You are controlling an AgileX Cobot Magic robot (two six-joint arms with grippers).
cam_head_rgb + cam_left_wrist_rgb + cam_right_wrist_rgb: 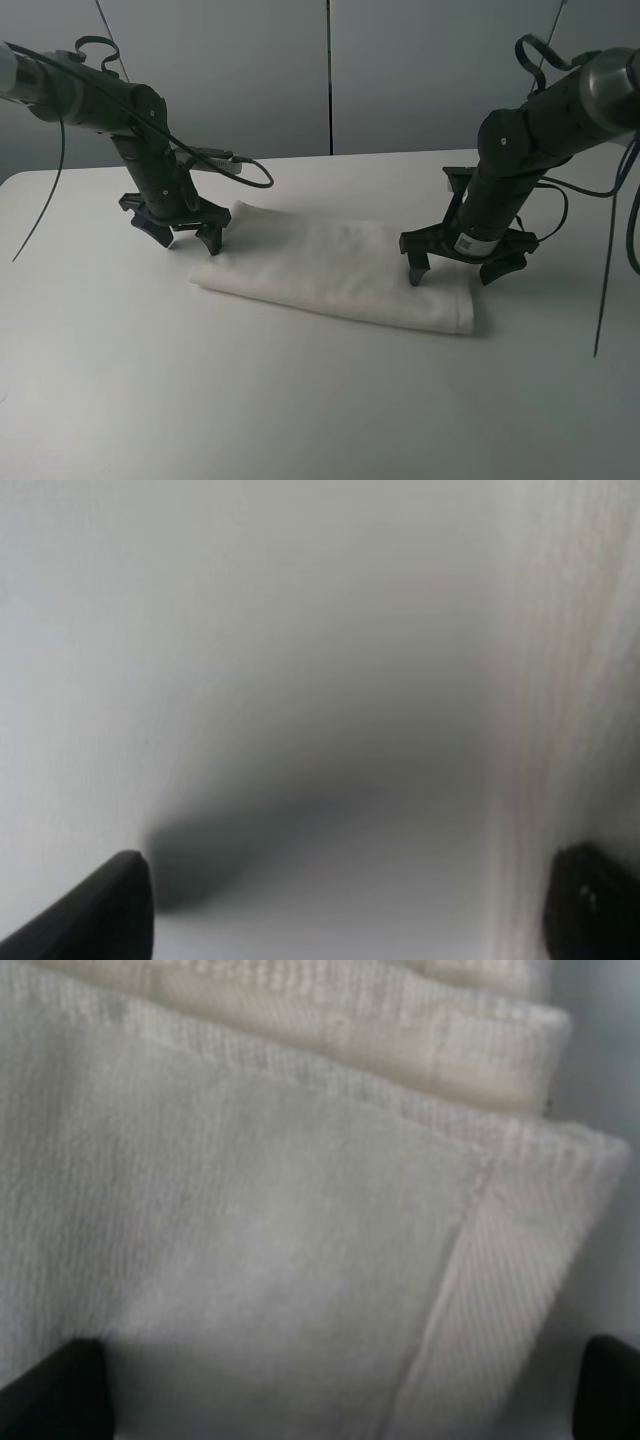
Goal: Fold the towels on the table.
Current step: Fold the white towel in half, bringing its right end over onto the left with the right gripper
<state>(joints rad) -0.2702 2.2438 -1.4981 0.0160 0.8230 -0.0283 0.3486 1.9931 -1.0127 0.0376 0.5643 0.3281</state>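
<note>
Table (pixel 300 400), white, fills the lower half of my frame. Towel (pixel 340 265): white, folded into a long band, centre frame, slanting toward lower right. Left gripper (pixel 186 242): at towel's upper-left end, jaws spread, gripping nothing. Right gripper (pixel 452 276): over towel's right end, jaws likewise spread wide.

One towel (pixel 340 272), one table (pixel 150 400), two arms (pixel 145 150) (pixel 510 170)

White terry towel (pixel 340 270) with ribbed woven band (pixel 505 1280); plain white table (pixel 300 410); black left gripper (pixel 186 243), black right gripper (pixel 452 277).
</note>
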